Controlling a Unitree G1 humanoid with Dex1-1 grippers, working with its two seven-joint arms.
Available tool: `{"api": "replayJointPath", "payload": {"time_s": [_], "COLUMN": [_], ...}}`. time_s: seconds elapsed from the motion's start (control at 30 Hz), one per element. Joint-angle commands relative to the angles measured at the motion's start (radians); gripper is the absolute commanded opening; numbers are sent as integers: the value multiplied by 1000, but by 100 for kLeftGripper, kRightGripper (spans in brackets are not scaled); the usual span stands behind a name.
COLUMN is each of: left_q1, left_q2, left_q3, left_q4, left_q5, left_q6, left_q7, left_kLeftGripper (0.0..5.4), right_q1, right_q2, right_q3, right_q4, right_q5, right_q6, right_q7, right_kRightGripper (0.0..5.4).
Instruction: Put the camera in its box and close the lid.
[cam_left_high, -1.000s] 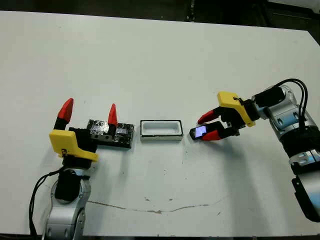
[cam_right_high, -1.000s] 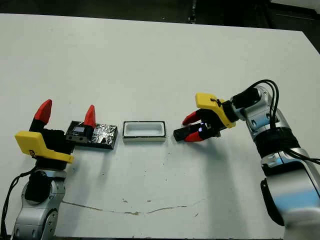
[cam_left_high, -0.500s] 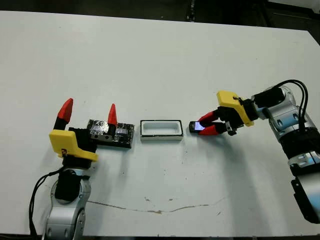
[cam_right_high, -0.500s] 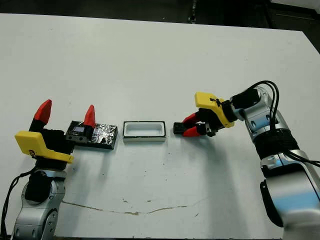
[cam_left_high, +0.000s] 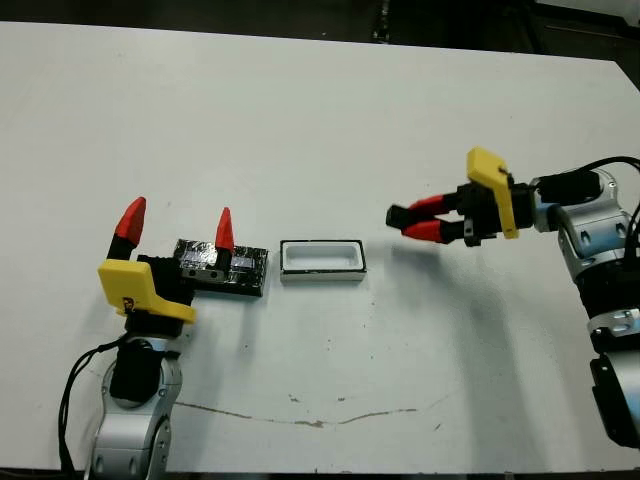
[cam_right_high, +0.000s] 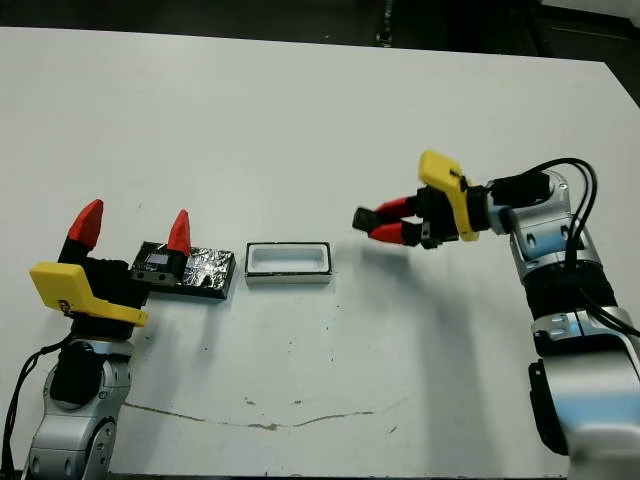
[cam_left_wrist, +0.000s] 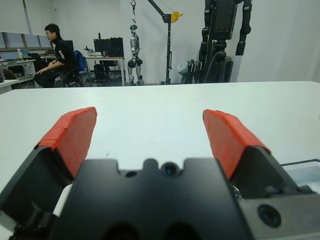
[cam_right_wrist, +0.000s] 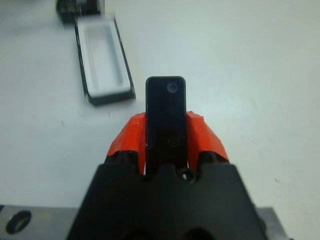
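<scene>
- White table (cam_left_high: 300, 110) under everything, faint brown streak along the near edge.
- Right gripper (cam_left_high: 420, 218) raised off the table, right of the box and a little farther, two red fingers (cam_right_wrist: 127, 137) clamped on the camera (cam_right_wrist: 165, 107).
- Camera held flat between those fingers, black end poking out past the tips toward the left, clear of the table surface, shadow on the table below.
- Box (cam_left_high: 322, 260) lying open on the table near the middle, white walls, dark rim, nothing inside; well apart from the held camera.
- Lid (cam_left_high: 222, 268) flat on the table just left of the box, black and speckled with silvery patches, a narrow gap between the two.
- Left gripper (cam_left_high: 178, 228) at the near left, red fingers (cam_left_wrist: 72, 136) spread wide and pointing level toward the far side, holding nothing.
- One left fingertip in front of the lid in the head views; contact between them cannot be told.
- Yellow block on each wrist, black cables trailing from both arms.
- Beyond the table in the left wrist view: a seated person (cam_left_wrist: 56, 56) at a desk, standing robot frames against the far wall.
</scene>
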Motion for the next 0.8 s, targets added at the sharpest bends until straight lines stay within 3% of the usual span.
{"api": "replayJointPath", "payload": {"time_s": [0.03, 0.17, 0.23, 0.5, 0.8], "left_q1": [10, 8, 9, 2, 2], "left_q2": [2, 3, 3, 1, 0], "left_q3": [-3, -5, -5, -4, -6], "left_q4": [5, 1, -3, 1, -2], "left_q5": [8, 4, 7, 2, 6], "left_q6": [0, 6, 8, 2, 3], "left_q7": [-1, -5, -3, -4, 0], "left_kLeftGripper": [540, 540, 540, 540, 540], "right_q1": [-50, -91, -109, -126, -107], "right_q2": [14, 56, 74, 150, 200], "right_q3": [-2, 6, 16, 81, 141], "right_q4": [22, 59, 68, 54, -30], "right_q5": [26, 21, 25, -7, -24], "right_q6": [77, 58, 105, 38, 87], "right_q7": [26, 28, 44, 59, 35], "right_kRightGripper": [166, 166, 166, 166, 166]}}
